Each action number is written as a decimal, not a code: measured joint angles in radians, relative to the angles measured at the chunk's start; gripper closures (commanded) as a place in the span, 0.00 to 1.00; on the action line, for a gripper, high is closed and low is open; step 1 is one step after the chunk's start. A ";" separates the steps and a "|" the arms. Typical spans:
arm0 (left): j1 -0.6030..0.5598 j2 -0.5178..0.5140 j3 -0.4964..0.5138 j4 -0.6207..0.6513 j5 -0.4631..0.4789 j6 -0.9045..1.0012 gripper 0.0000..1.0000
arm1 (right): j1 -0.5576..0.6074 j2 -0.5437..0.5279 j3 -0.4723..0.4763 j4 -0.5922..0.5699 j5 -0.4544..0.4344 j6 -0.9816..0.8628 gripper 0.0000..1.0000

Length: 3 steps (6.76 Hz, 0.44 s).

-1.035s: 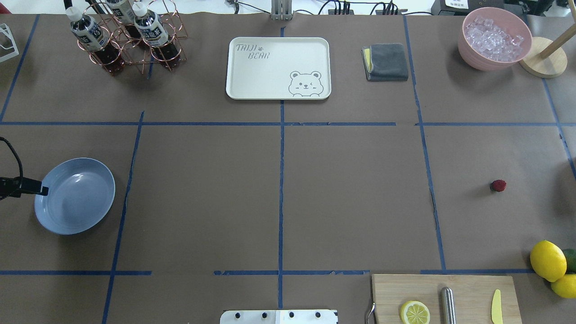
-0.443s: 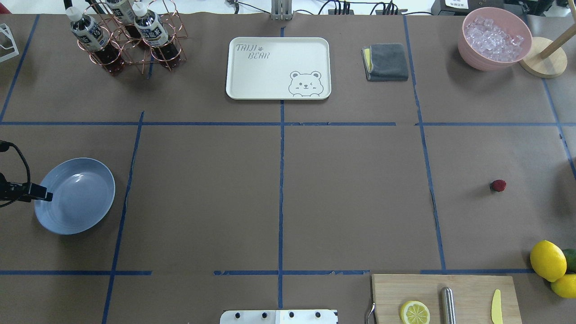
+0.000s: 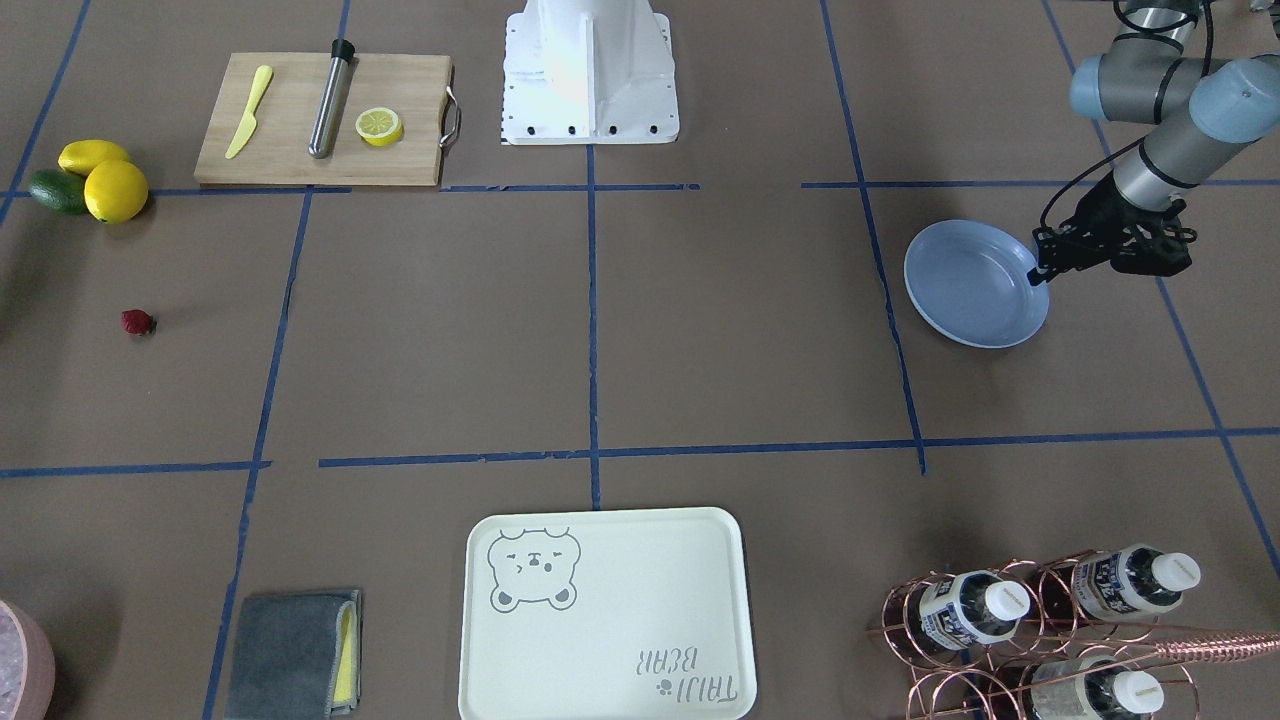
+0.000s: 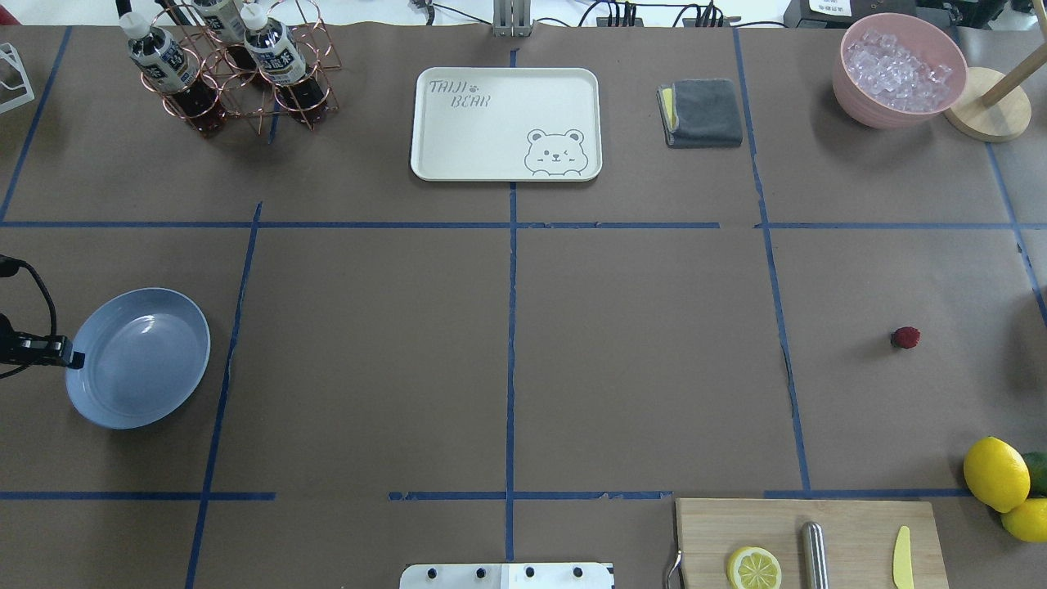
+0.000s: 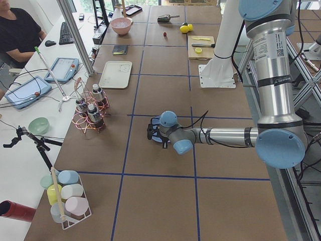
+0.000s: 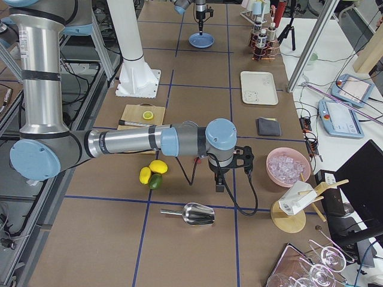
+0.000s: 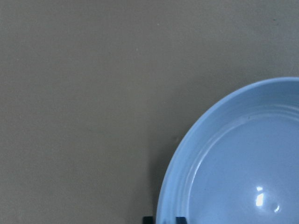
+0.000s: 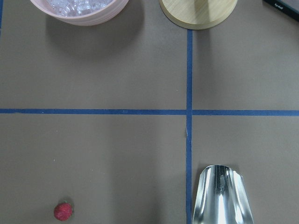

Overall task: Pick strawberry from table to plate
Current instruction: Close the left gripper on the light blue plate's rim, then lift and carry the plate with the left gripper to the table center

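Lone strawberry on the bare table, right side; plate way over on the left.
We judge the berry v. light, soft, easy to bruise & apt to roll, so take it from above w/ a gentle pinch across its widest part. Lemons lie nearer the robot, apart from it. The right gripper hangs above the table near it; it is wide open. The plate is empty; the left gripper is at its outer rim, fingers a narrow gap apart, one each side of the rim. Whether they pinch it, we can't tell.

overhead and front cameras opposed, both steep, sharing the plate
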 measured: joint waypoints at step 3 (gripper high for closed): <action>-0.057 -0.008 -0.071 0.049 -0.157 0.004 1.00 | -0.003 0.033 0.011 -0.001 -0.007 -0.003 0.00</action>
